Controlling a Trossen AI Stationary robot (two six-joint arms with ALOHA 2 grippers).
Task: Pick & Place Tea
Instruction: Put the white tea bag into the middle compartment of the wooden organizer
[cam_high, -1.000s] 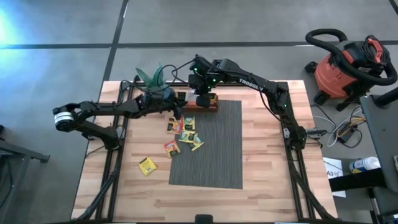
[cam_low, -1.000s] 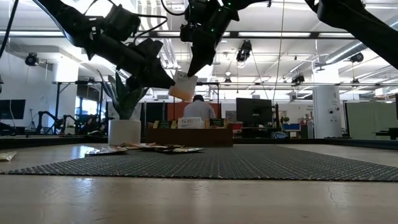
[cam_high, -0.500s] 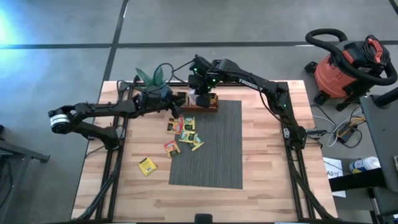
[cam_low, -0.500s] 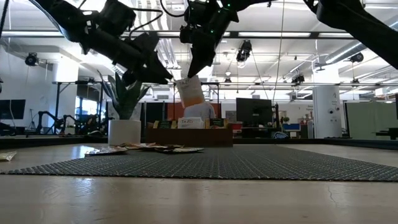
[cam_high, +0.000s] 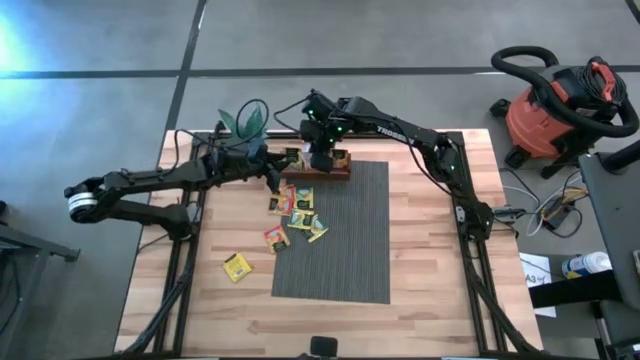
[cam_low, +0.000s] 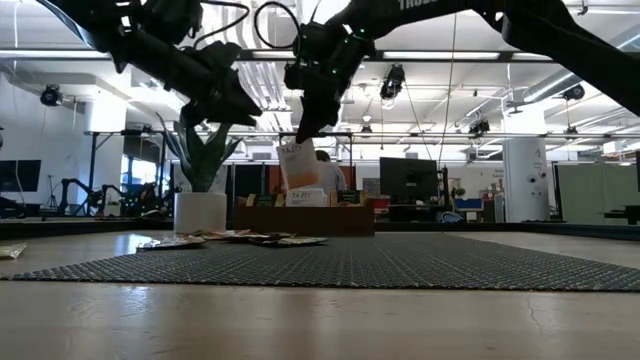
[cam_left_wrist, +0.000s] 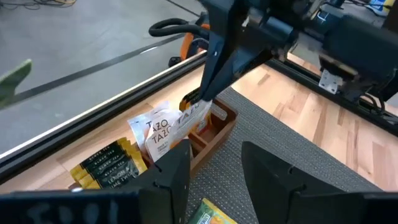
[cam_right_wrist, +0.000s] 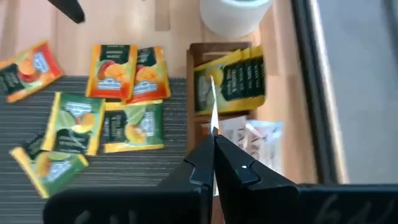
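My right gripper (cam_high: 320, 152) hovers over the brown wooden tray (cam_high: 341, 171) at the table's far side, shut on a white-and-orange tea sachet (cam_low: 297, 166). The tray holds yellow sachets (cam_right_wrist: 233, 78) and white ones (cam_left_wrist: 158, 127) standing in its compartments. My left gripper (cam_high: 272, 172) is open, just left of the tray, and touches nothing. Several loose yellow and green sachets (cam_high: 293, 202) lie flat at the grey mat's (cam_high: 345, 240) far left corner. One yellow sachet (cam_high: 237, 266) lies on the bare wood. My right gripper pinches the white sachet's top edge (cam_left_wrist: 194, 99) between its two fingers (cam_low: 305, 120), coming from above and pointing down. The sachet hangs upright below the fingers, lifted clear, its lower end (cam_low: 296, 182) just above the tray. The right wrist view shows it edge-on (cam_right_wrist: 212, 106).
A white plant pot (cam_low: 200, 212) with green leaves stands at the far edge, left of the tray and behind my left gripper. The mat's near and right parts (cam_high: 360, 270) are bare. A red vacuum cleaner (cam_high: 555, 110) stands on the floor beyond the table's right edge.
My left gripper has drawn back from the sachet toward the table's left edge, rising a little. My right gripper has come down slightly toward the tray. The sachet, tilted up between the two grippers before, now hangs straight down and lower.
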